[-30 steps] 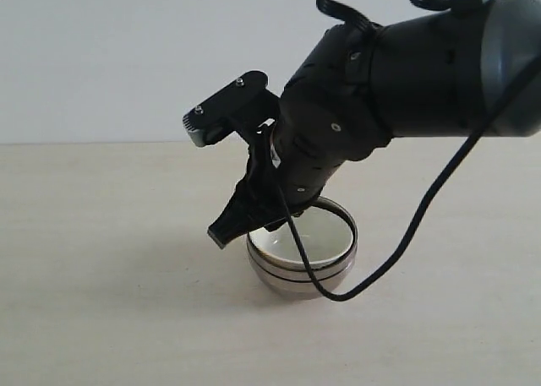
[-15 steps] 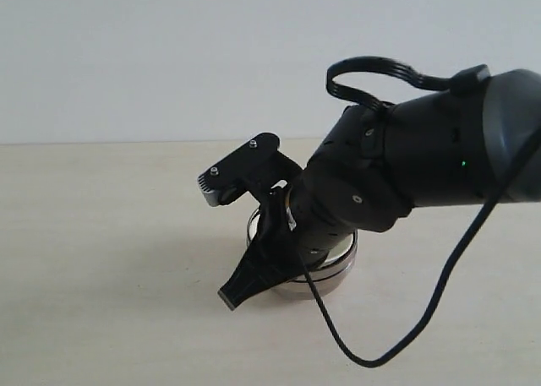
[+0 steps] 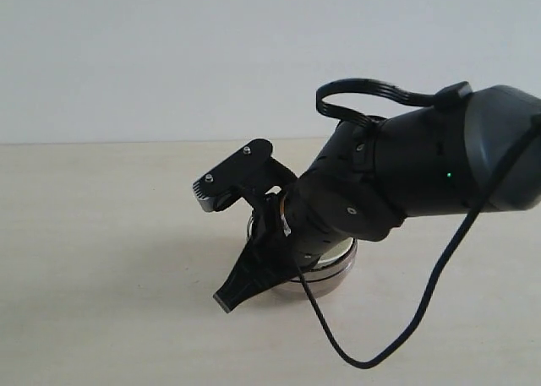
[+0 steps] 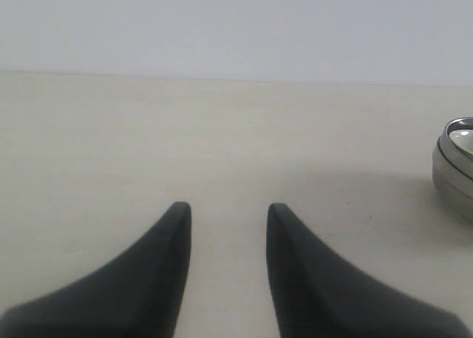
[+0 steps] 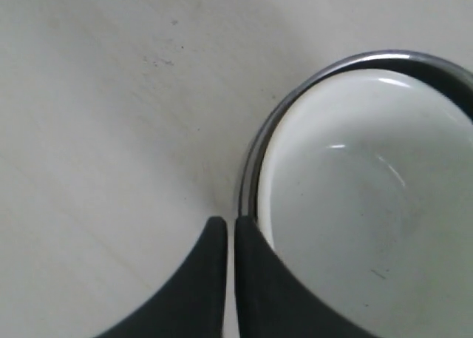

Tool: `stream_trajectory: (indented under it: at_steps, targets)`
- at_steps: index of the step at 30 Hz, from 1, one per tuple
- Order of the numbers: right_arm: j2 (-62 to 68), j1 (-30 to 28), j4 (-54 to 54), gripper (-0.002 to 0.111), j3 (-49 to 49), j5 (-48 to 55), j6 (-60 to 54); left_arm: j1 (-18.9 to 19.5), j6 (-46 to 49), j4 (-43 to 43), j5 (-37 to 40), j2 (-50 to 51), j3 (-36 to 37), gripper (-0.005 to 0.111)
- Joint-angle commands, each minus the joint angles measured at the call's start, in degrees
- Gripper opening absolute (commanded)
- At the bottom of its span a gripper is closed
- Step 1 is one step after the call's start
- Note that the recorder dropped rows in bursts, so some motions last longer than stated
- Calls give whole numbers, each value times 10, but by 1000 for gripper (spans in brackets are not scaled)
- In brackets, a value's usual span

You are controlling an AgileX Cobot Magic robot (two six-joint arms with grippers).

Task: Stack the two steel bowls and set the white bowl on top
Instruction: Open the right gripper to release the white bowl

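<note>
Lowered since a second ago, the right end effector (image 3: 226,301) now has its fingers drawn together where they stood parted before. Its tips are still well above the worktop (image 3: 101,276), just beside the steel bowls (image 3: 331,274) at their left front in the exterior view, and nothing is gripped between them. The steel bowls have not shifted: they sit nested, with the white bowl (image 5: 355,190) seated in the upper one, its rim just inside the steel rim. Well apart from that stack, the left end effector (image 4: 225,208) hangs over bare worktop with its fingers apart.
</note>
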Motion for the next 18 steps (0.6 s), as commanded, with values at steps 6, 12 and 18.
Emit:
stream_trajectory:
  at_steps: [6,12,18]
  targets:
    - [-9,-2,-25,0,-8,-15,0,2,4,-1,0,-2,2,32]
    - [24,-2,-96,0,-8,-10,44,2,4,-1,0,-2,2,32]
    - [17,-2,-105,0,-8,-7,63,2,4,-1,0,-2,2,32]
